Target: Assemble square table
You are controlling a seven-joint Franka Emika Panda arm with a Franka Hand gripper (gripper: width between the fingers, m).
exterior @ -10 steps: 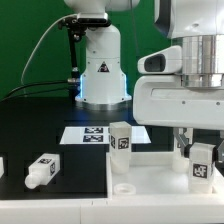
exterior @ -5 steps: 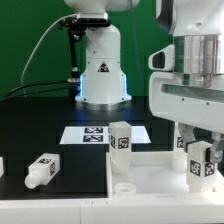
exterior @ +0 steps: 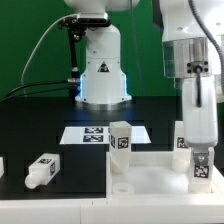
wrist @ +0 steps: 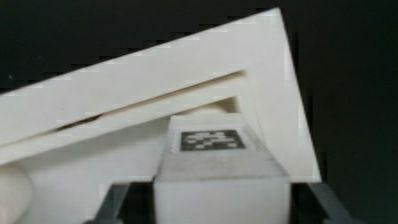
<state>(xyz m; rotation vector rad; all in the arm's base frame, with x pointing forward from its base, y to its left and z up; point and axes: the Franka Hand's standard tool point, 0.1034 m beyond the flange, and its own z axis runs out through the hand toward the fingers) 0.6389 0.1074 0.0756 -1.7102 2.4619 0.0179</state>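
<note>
Your two-finger gripper (exterior: 203, 172) is clenched on a chunky white tagged leg (wrist: 214, 160) over the large white square plastic slab (exterior: 150, 170).

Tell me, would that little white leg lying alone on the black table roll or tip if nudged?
The leg lies on its side, so tipping seems unlikely. Its blocky, flat-faced look suggests it would slide, not roll. It looks like stiff plastic, probably light.

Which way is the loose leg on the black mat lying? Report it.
Tipped over. The leg lies on its side on the mat, unlike the upright leg at the slab.
</note>
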